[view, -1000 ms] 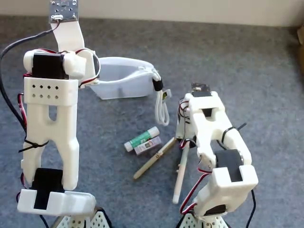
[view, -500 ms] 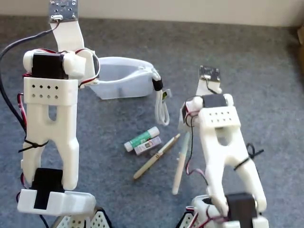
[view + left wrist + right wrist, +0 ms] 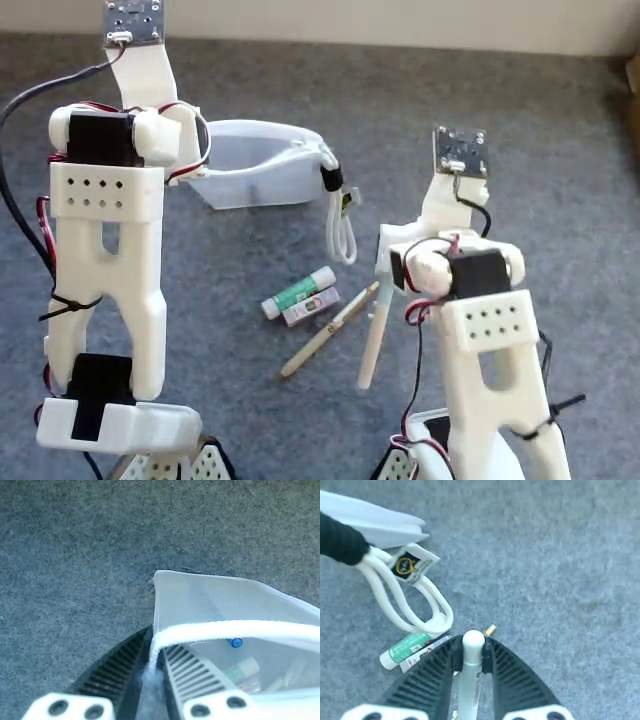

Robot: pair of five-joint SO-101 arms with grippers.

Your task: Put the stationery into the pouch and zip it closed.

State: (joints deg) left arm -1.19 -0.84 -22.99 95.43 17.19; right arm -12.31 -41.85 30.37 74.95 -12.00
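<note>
**Q:** State of the left jaws?

**A:** Closed on the end of the mesh pouch (image 3: 210, 605), with its white top edge pinched between them. The left arm (image 3: 105, 230) covers that end in the high view.

**Q:** Pouch position and orientation?

**A:** It is on the bench (image 3: 560, 140), at the far side, with its mouth open. Its long axis runs across the bench from the left arm toward the right arm (image 3: 485, 330). The wrist strap (image 3: 343, 235) hangs from the end nearer the right arm and loops toward the near edge. A small tag (image 3: 412, 566) lies beside the strap.

**Q:** State of the right jaws?

**A:** Nearly closed, gripping the white pen (image 3: 372, 345) at its far end. The right wrist view shows the pen's rounded tip (image 3: 472, 641) standing just past the jaw tips.

**Q:** Pen axis?

**A:** The long axis runs near-to-far across the bench, tilted slightly. The gripped end points away from the arm bases, and the free end points back toward them.

**Q:** Remaining stationery?

**A:** These pieces lie on the bench, outside the pouch.
- The wooden pencil (image 3: 325, 337) lies diagonally just beside the pen, with its far end near the jaws.
- The green-and-white glue stick (image 3: 298, 291) lies side by side with a small rectangular block. Both sit between the pencil and the strap, and both are angled like the pencil.
</note>
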